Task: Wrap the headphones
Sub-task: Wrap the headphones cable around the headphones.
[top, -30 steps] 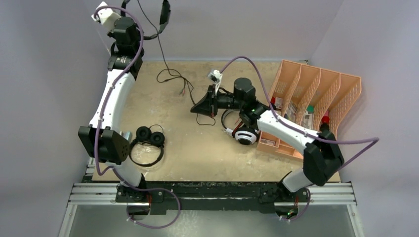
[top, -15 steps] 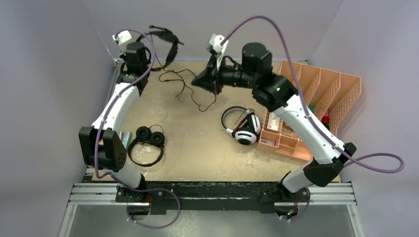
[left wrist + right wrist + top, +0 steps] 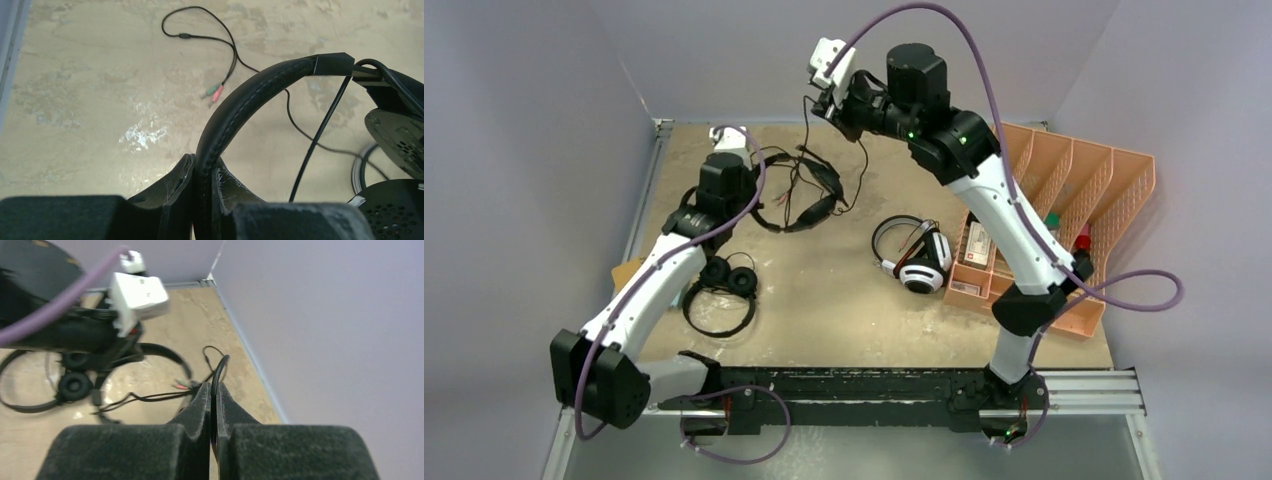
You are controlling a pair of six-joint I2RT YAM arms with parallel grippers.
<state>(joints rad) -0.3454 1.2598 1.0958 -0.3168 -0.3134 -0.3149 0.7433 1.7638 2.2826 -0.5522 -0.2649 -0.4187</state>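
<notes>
Big black headphones (image 3: 395,127) stretch left-to-right, open end right. Left claw (image 3: 202,162) clamped on band (image 3: 250,95), arm reaching low. Right claw (image 3: 212,387) pinches cable (image 3: 218,371), arm up high.

Large black headphones (image 3: 250,97) aloft — white-and-black pair (image 3: 921,265), small black pair (image 3: 722,292) lying.

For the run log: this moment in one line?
left gripper: shut on headband of larger black headphones | right gripper: shut on cable, held high | wrap: not done
</notes>
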